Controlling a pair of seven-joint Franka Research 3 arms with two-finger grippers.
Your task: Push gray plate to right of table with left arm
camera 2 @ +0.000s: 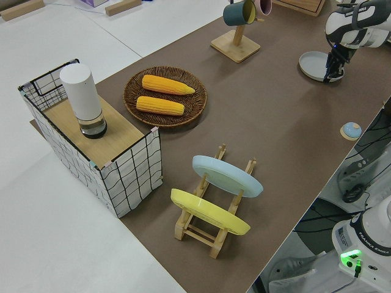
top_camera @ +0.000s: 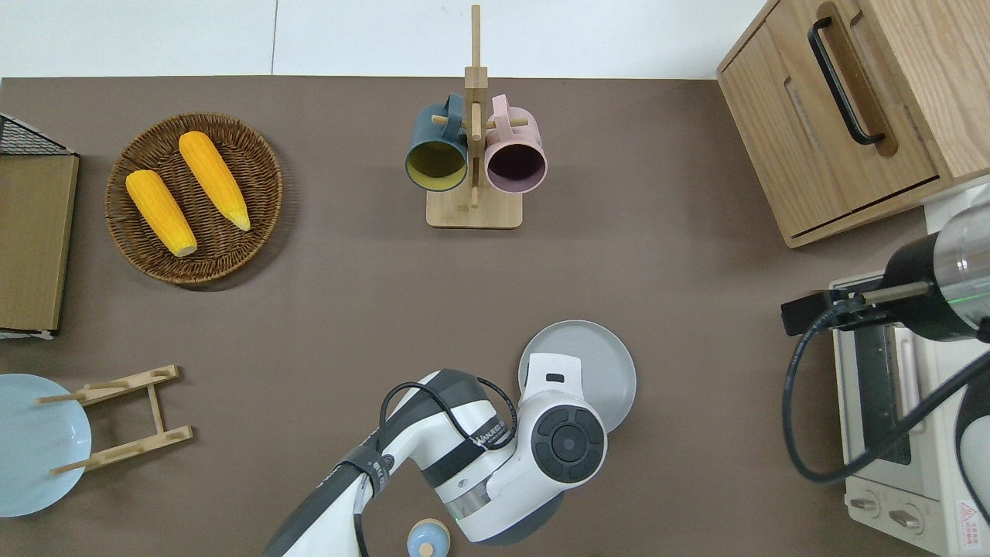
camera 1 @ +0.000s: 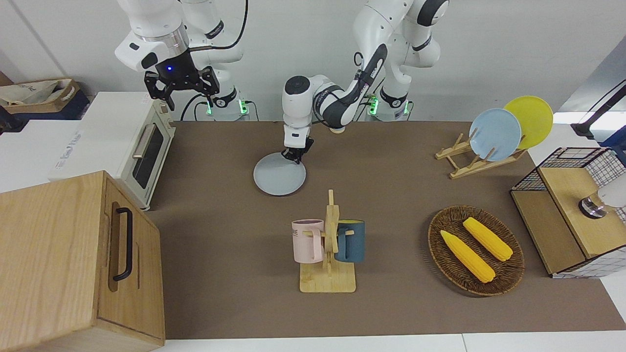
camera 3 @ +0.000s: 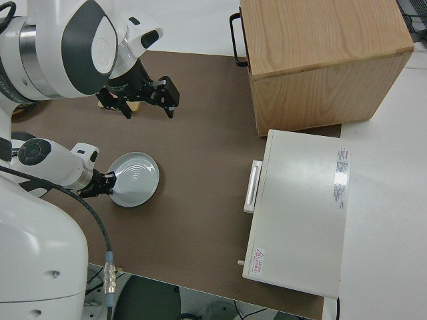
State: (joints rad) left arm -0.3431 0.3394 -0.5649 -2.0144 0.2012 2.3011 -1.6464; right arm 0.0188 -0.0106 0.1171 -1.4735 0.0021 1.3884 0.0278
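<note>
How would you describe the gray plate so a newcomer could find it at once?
Start at the wooden mug stand in the middle of the brown table. The gray plate lies flat, nearer to the robots than that stand, with the left pincer at its rim. Unlike the sky-blue plate and yellow plate, it is not propped in a rack.

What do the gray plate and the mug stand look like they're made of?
Gray plate: probably glazed ceramic or melamine; smooth, even pale gray with a faint sheen.
Mug stand: light unpainted wood, possibly bamboo; pale tan with visible grain, matte.
</note>
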